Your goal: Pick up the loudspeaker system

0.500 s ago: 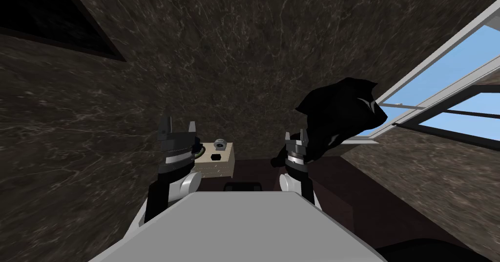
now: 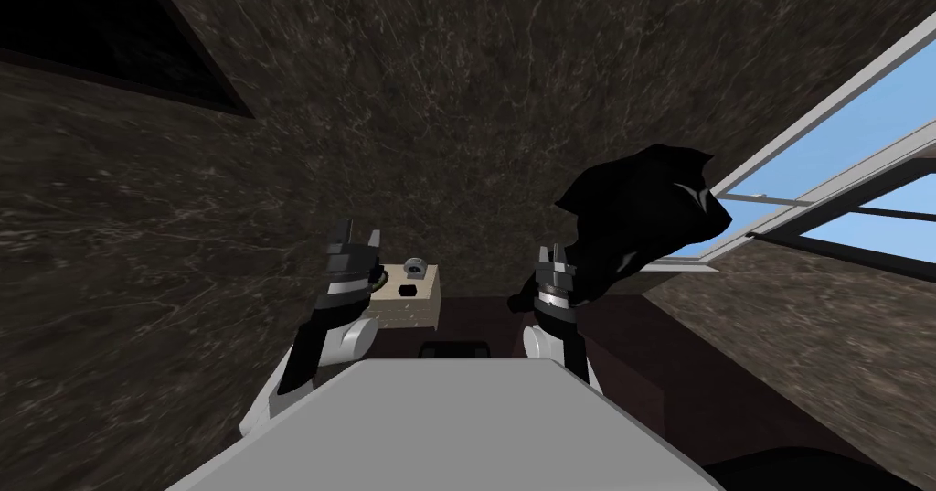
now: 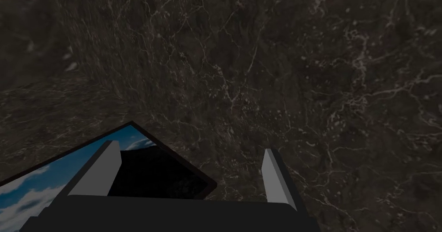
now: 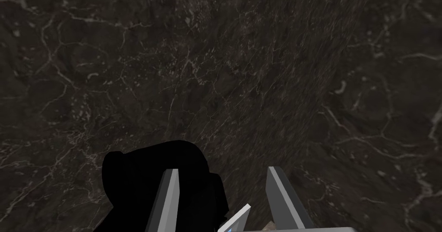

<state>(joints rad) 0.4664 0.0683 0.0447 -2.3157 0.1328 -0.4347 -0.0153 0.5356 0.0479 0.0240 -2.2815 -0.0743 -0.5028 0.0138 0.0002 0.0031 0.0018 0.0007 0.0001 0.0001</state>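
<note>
The loudspeaker [image 2: 408,297] is a small grey thing with a round face, next to a small black thing. It sits on a beige chest of drawers [image 2: 475,316] against the dark marbled wall. My left gripper [image 2: 356,235] is raised just to the left of it, its dark wrist covering the chest's left edge. That gripper [image 3: 190,149] is open, with nothing between its fingers, and points at the wall. My right gripper [image 2: 554,254] is up to the right of the chest, apart from it. In the right wrist view the right gripper [image 4: 222,170] is open and holds nothing.
A large black lumpy shape [image 2: 640,220] stands on the floor right behind the right gripper, seen also as a black shape [image 4: 142,186] past its fingers. A window [image 2: 841,156] with blue sky runs along the right wall. A black area [image 2: 82,28] lies at upper left.
My left gripper has shifted to the right, closer to the loudspeaker, and turned a little. The right gripper has turned slightly in place. The loudspeaker has not moved.
</note>
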